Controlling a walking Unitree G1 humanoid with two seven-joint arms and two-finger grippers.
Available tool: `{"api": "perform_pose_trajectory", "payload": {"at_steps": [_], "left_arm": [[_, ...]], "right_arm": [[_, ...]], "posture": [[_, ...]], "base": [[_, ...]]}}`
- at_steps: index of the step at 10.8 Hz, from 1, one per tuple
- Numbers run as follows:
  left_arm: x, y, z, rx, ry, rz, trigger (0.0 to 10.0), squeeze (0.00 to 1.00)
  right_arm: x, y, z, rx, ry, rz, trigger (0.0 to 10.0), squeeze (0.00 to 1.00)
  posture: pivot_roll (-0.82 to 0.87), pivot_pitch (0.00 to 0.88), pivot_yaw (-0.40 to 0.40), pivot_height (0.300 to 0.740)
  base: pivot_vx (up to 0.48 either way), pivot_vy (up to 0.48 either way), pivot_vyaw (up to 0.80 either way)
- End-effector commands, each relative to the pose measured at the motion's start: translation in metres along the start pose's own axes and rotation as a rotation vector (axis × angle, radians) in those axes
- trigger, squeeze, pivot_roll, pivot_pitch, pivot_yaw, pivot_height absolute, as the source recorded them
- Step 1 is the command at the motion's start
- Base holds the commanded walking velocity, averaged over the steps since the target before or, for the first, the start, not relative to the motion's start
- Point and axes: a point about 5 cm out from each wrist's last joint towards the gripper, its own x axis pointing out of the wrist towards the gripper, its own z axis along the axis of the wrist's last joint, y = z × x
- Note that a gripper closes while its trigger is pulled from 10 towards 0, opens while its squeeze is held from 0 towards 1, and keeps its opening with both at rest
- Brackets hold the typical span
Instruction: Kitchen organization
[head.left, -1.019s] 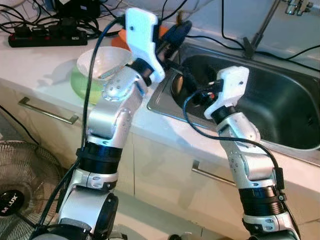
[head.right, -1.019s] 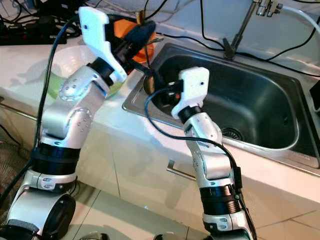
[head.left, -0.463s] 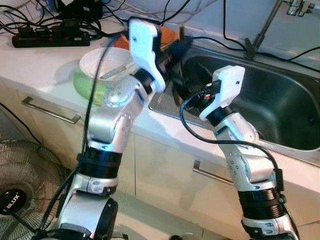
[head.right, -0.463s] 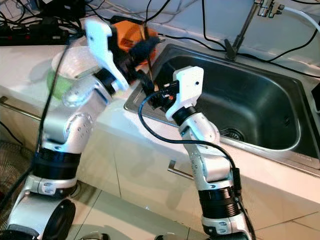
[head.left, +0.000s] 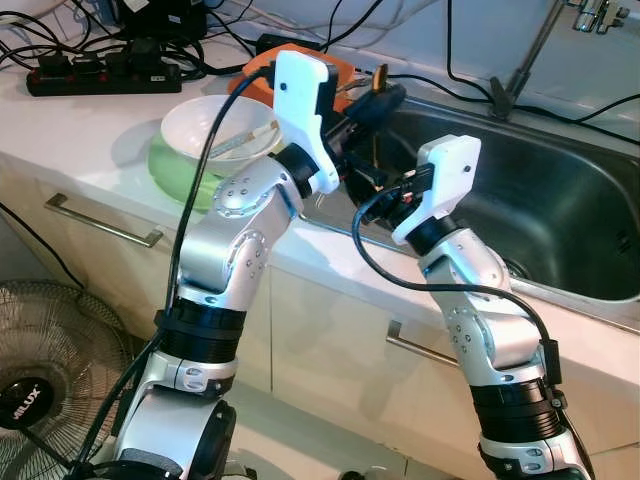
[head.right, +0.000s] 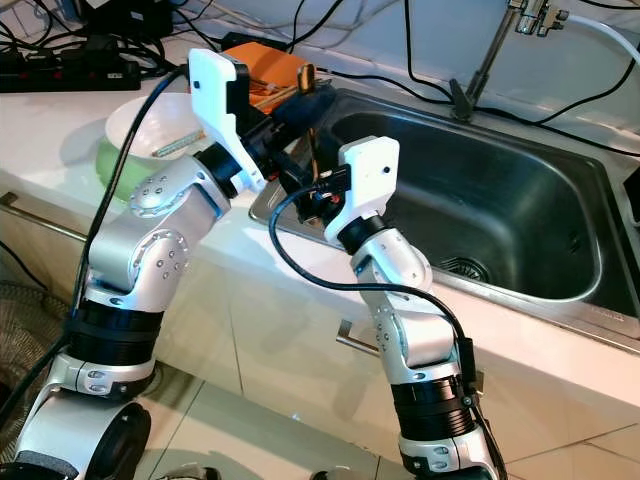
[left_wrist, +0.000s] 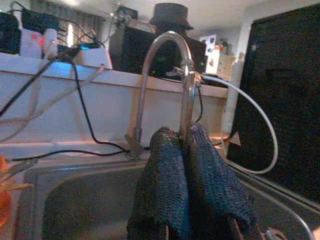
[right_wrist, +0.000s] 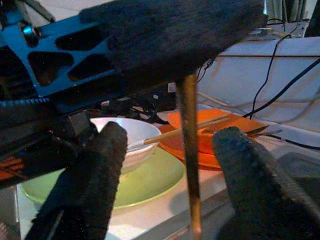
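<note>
One spoon (head.right: 312, 120) stands upright over the sink's (head.right: 520, 200) near corner, clamped in the left tool (head.right: 300, 100); the right tool (right_wrist: 170, 165), fingers apart around its shaft, should, I'd judge, close squarely low down before the left lets go.

floor fan (head.left: 25, 385), power strip (head.left: 100, 78), cables (head.left: 470, 85)
</note>
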Motion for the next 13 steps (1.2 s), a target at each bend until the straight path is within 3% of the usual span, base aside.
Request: {"api": "perform_pose_trajectory", "payload": {"at_steps": [1, 13], "left_arm": [[0.0022, -0.0079, 0.0010, -0.005, -0.002, -0.042, 10.0, 0.00], [0.0021, -0.0082, 0.0016, 0.040, 0.014, -0.041, 10.0, 0.00]], "right_arm": [[-0.0026, 0.0005, -0.0058, 0.001, 0.026, 0.001, 0.0, 0.00], [-0.0033, -0.0047, -0.0118, -0.022, 0.052, -0.035, 0.0, 0.00]], "posture": [[-0.08, 0.036, -0.055, 0.740], [-0.07, 0.057, -0.059, 0.740]], "base": [[0.000, 0.000, 0.00], [0.000, 0.000, 0.00]]}}
